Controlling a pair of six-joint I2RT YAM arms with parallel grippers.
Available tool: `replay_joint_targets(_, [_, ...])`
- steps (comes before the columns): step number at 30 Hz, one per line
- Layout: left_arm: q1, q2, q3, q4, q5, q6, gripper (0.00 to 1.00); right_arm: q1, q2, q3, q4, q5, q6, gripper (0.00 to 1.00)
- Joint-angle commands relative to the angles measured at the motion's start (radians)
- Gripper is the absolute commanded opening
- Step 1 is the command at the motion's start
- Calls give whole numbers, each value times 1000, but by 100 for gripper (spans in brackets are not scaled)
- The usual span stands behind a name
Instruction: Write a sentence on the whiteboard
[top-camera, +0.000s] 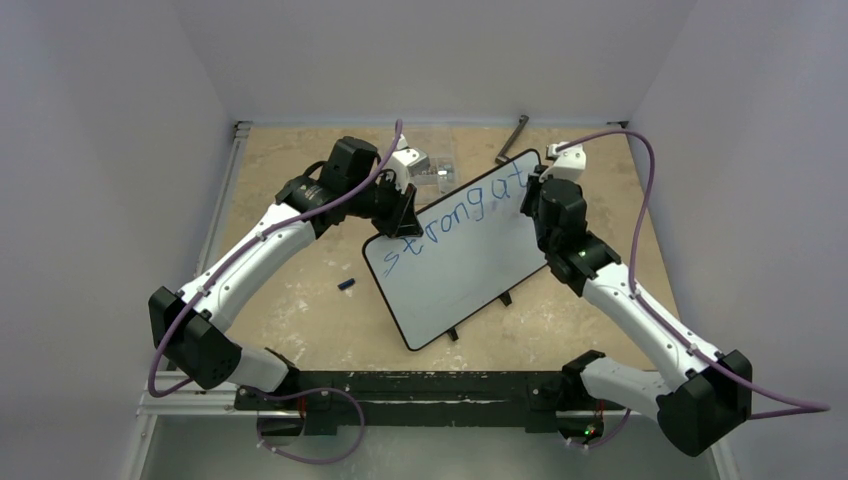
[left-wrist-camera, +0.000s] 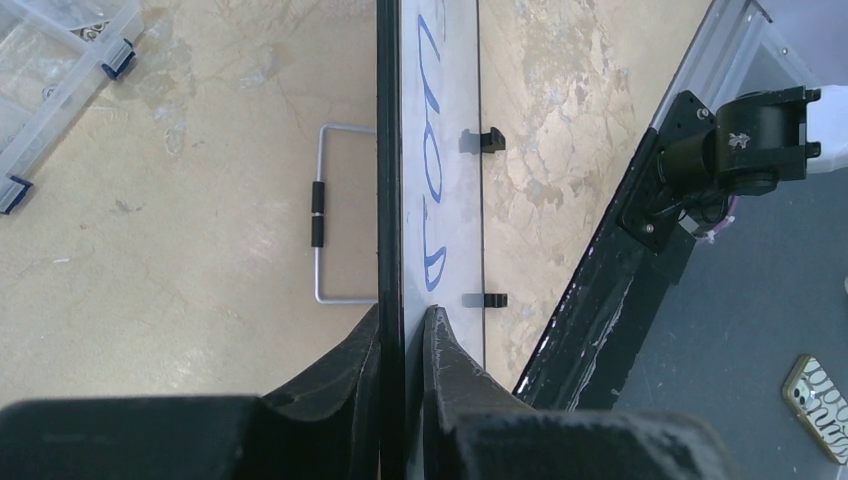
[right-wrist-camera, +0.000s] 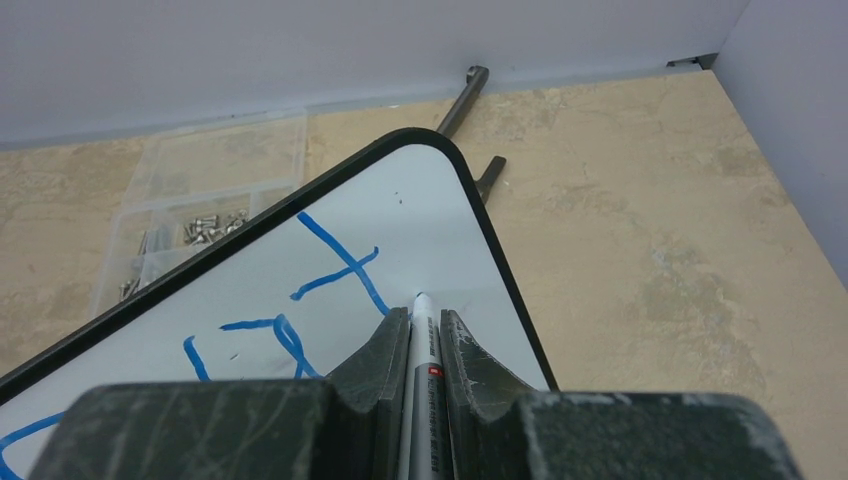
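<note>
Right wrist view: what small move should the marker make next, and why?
Probably raise the marker, held in the right tool, clear of the whiteboard and shift it back to start a second row. The sentence reads only "strong at", and the tip sits just past the t, near the board's rounded corner, with little row left.

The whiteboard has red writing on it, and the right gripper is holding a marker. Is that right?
Not quite. The writing on the whiteboard is blue, not red, as the right wrist view shows. The right gripper is indeed holding a marker.
</note>
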Motion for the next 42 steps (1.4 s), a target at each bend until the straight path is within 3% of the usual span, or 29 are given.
replay_joint_targets(1, [-20,0,-4,-9,-104,159,0,-2,-13,59,31,-8,-11,0])
replay_joint_targets(15, [-30,-34,-12,-8,-134,163,0,-2,-187,55,-119,-86,66,0])
replay_joint_targets(32, [-61,-3,41,-53,-138,109,0,0,-313,-78,-107,-696,121,0])
replay_joint_targets(42, [-61,-57,-25,-46,-212,63,0,33,-287,-128,-50,-829,147,0])
